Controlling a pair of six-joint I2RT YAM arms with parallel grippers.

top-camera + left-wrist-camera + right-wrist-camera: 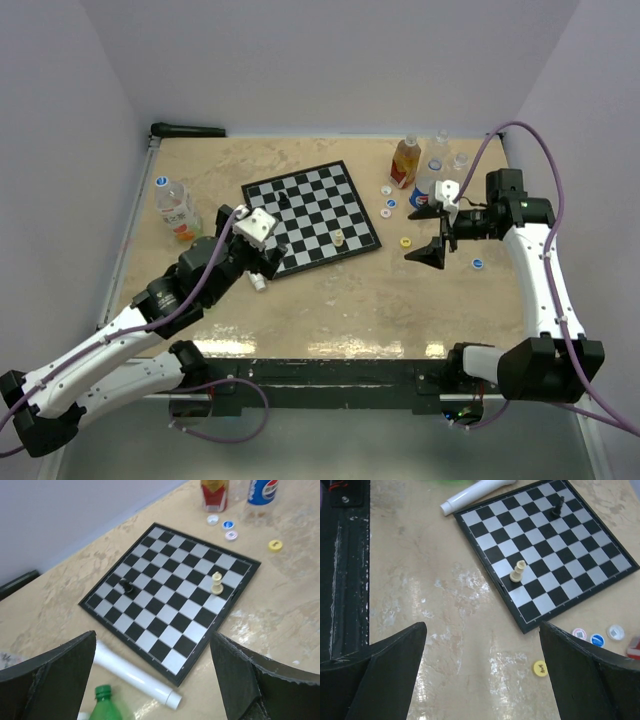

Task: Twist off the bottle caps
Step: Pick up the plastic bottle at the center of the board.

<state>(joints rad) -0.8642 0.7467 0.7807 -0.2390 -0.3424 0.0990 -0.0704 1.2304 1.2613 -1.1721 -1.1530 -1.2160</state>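
My left gripper (258, 250) (152, 680) hangs open over the board's near-left corner, nothing between its jaws. Just below it stands a green bottle (106, 707) with its green cap (102, 692) on. A clear bottle (175, 208) with a blue cap stands at the far left. My right gripper (428, 233) (482, 675) is open and empty above bare table, with a loose yellow cap (405, 241) (540, 668) beside it. An orange-labelled bottle (404, 162) (214, 492), a Pepsi bottle (424, 185) (263, 491) and clear bottles (437, 150) stand at the back right. Loose caps (387, 188) (228, 525) (597, 640) lie near them.
A chessboard (313, 214) (170, 590) (545, 555) fills the middle, carrying a white piece (216, 583) (518, 572) and a black piece (127, 587) (556, 507). A long white tube (135, 672) (477, 491) lies along its near-left edge. Another blue cap (478, 264) sits right of my right gripper.
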